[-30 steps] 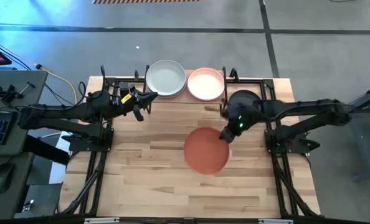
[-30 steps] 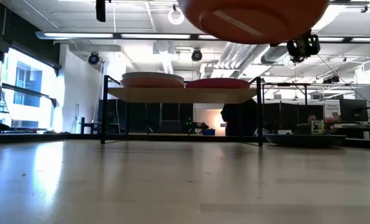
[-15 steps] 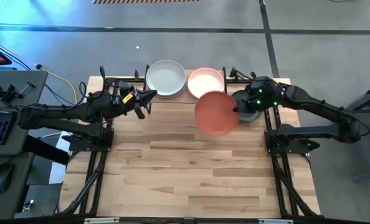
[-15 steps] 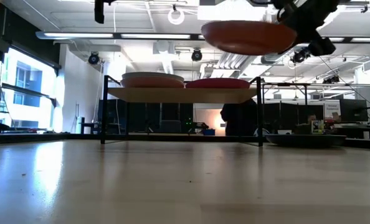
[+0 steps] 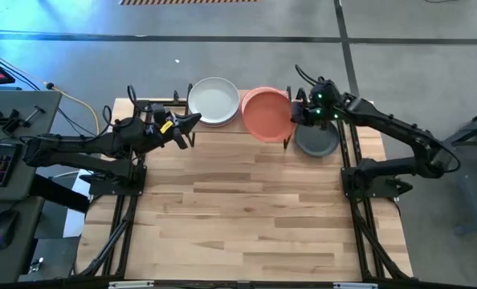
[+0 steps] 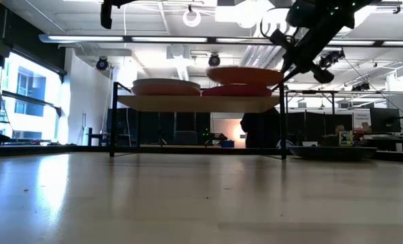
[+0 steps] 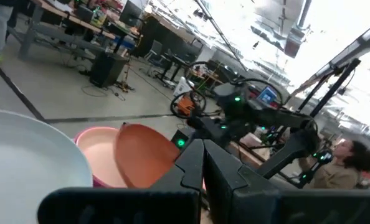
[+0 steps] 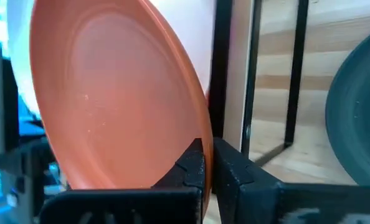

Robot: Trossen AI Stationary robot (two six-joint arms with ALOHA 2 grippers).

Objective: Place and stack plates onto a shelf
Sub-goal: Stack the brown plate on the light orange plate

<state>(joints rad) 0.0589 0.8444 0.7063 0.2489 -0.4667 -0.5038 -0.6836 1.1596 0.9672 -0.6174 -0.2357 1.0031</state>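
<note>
While clenched on the near rim of the terracotta plate (image 5: 269,113), right gripper (image 5: 296,115) hangs at the shelf's right end, fingers pinching the thin edge and carrying the plate flat just above the light pink plate (image 7: 99,163) already resting on the shelf (image 6: 198,103). Looks stiff and light: holds level from a single edge pinch with no sag. Matte surface probably gives fair friction, yet a one-sided rim hold leaves it free to pivot, so worth lowering gently. Likely chips if dropped. Farther out, pale grey-white plate (image 5: 214,100) on the shelf's left half; dark grey plate (image 5: 316,140) on the tabletop (image 5: 246,217), beside the shelf legs. Left gripper (image 5: 192,123), clenched and empty, waits near the shelf's left end.
</note>
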